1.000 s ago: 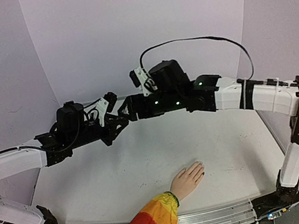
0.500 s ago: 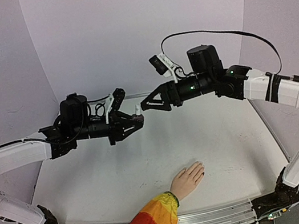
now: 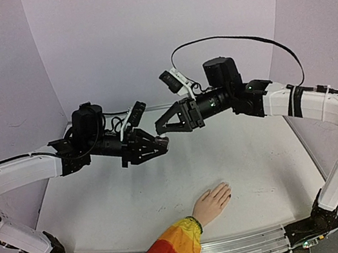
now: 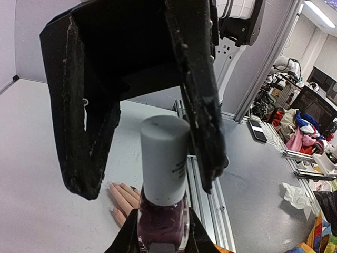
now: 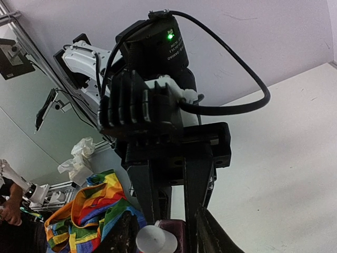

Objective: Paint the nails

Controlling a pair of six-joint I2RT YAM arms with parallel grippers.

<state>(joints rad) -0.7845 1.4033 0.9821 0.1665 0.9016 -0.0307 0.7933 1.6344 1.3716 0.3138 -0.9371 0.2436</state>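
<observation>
My left gripper [image 3: 161,143] is shut on a polish bottle [image 4: 164,219] of dark purple glass with a grey cap [image 4: 164,158], held upright above the table. My right gripper [image 3: 160,128] is open. Its black fingers [image 4: 197,100] stand on either side of the cap, which also shows between them in the right wrist view [image 5: 156,240]. The pale mannequin hand [image 3: 212,201] lies flat near the table's front edge, with a rainbow sleeve [image 3: 168,252]. Its nails [image 4: 112,185] are skin-toned and one is dark [image 4: 134,188].
The white table [image 3: 104,203] is bounded by purple walls at the back and sides. A metal rail [image 3: 242,241] runs along the near edge. Both arms reach in from the sides and meet over the table's middle back.
The left gripper has carried the bottle to the right and a little lower. The right gripper pulled back to the right, then came down over the cap.
</observation>
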